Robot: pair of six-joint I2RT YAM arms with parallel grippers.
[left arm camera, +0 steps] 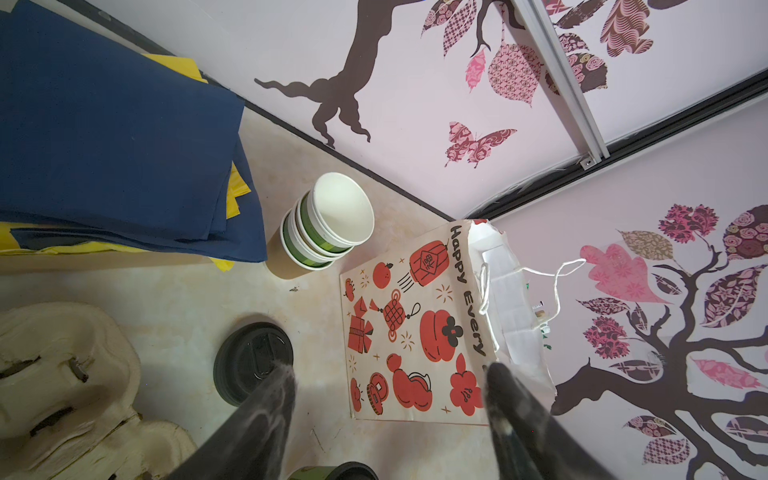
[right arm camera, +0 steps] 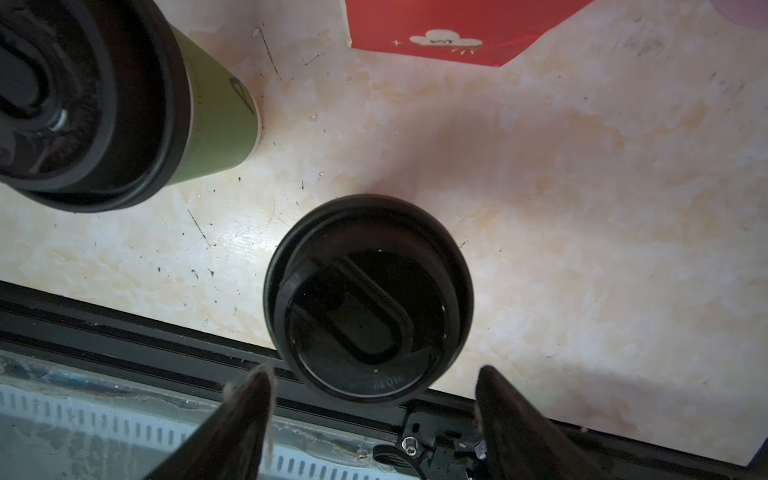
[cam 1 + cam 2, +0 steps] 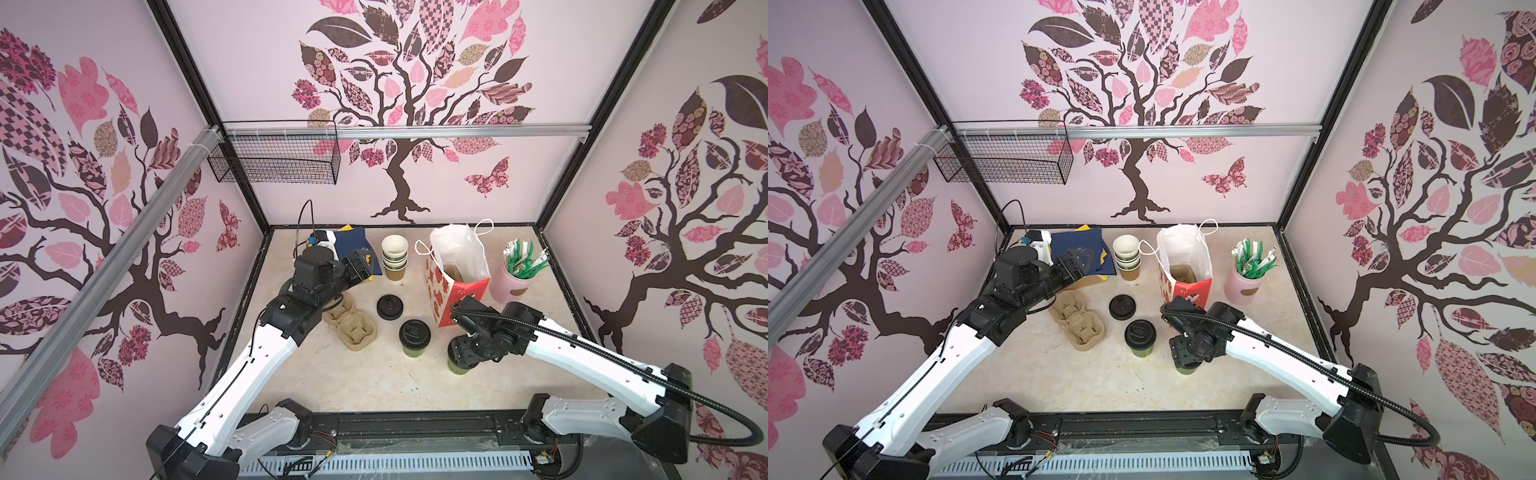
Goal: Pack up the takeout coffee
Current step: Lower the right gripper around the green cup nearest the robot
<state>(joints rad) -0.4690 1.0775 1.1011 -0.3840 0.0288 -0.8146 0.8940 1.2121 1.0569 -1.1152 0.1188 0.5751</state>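
We see right fingers (image 2: 249,415) spread wide over a cup (image 2: 368,299), seemingly not touching; left fingers (image 1: 266,407) gape, empty.

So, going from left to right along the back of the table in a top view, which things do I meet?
Blue cloths → stack of paper cups → gift bag → pink jar with straws.

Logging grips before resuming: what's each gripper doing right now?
Left gripper: open, holding nothing.
Right gripper: open over a lidded green cup, not gripping it.
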